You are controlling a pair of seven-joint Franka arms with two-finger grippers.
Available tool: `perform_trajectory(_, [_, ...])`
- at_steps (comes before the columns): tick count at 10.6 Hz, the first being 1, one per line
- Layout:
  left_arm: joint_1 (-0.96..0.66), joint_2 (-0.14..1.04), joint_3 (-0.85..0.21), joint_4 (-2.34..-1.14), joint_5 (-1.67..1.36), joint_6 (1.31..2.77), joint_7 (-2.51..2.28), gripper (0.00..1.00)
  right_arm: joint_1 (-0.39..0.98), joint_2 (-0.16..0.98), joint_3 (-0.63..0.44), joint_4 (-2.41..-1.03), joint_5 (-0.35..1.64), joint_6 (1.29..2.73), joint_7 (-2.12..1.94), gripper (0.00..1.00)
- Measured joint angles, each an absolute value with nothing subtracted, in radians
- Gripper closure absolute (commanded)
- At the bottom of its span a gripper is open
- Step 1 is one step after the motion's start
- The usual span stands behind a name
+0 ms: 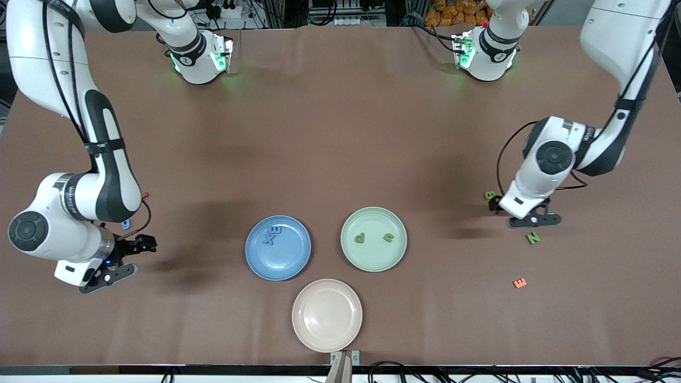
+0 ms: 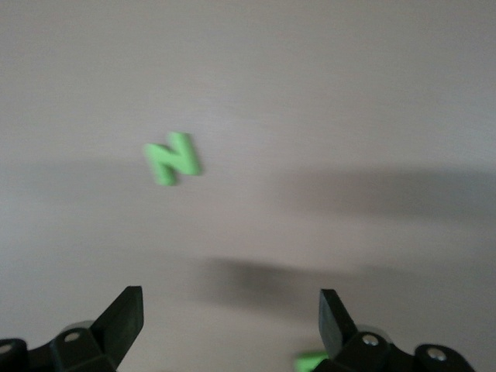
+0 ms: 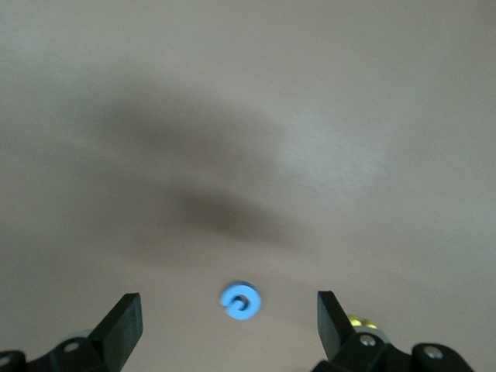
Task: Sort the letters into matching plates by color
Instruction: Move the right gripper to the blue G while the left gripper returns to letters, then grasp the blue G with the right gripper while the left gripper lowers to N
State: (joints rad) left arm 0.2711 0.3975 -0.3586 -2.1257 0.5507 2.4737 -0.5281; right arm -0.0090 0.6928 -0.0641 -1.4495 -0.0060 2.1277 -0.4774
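While two blue letters (image 1: pixel 272 234) already lie in the blue plate (image 1: pixel 278 248) and two green ones (image 1: pixel 374 238) in the green plate (image 1: pixel 374 239), the left end effector (image 2: pixel 231 325) hangs wide open and empty over the counter (image 1: pixel 340 133) between the green N (image 2: pixel 172 157) and a green B (image 1: pixel 490 195). The right end effector (image 3: pixel 229 325), also open and empty, hangs over a small blue letter (image 3: pixel 240 300) at its arm's end. Either thin flat letter could slide away or escape the fingers (image 2: pixel 122 318) if they close off-centre, and the stray orange letter (image 1: pixel 520 283) near the N might be taken by mistake.
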Motion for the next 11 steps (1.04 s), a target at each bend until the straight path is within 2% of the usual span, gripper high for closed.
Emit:
perform_trajectory(3, [0.334,0.308,-0.369,-2.198,0.560,2.486,-0.529,0.00,-0.081,0.703,-0.065,-1.465,-0.024,2.149,-0.478,0.00])
perform_trajectory(6, [0.328,0.227,-0.438,-2.243,0.552,2.485,-0.583,0.00,-0.096,0.706,-0.064,-1.487,-0.024,2.112,-0.440,0.00])
perform_trajectory(8, [0.329,0.230,-0.445,-2.198,0.487,2.482,-0.536,0.00,-0.092,0.709,-0.057,-1.507,-0.024,2.112,-0.374,0.00])
perform_trajectory(11, [0.313,0.278,-0.451,-2.000,0.386,2.299,-0.453,0.00,-0.083,0.711,-0.051,-1.535,-0.024,2.120,-0.315,0.00])
